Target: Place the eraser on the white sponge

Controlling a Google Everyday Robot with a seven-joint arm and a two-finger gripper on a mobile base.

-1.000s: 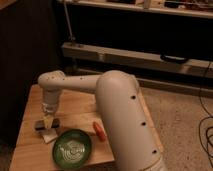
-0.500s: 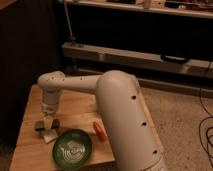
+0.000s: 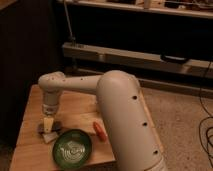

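Wooden table (image 3: 80, 111) in a dim room, gripper (image 3: 48, 123) low at its left front, white sponge (image 3: 49, 136) beneath it, green bowl (image 3: 73, 148) beside, dark shelving (image 3: 150, 35) behind

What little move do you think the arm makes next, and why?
Probably a small release and lift. The pincer hangs low over the table's left part, its dark fingers open just above the white sponge beside the green bowl. That looks like the placing nearly done.
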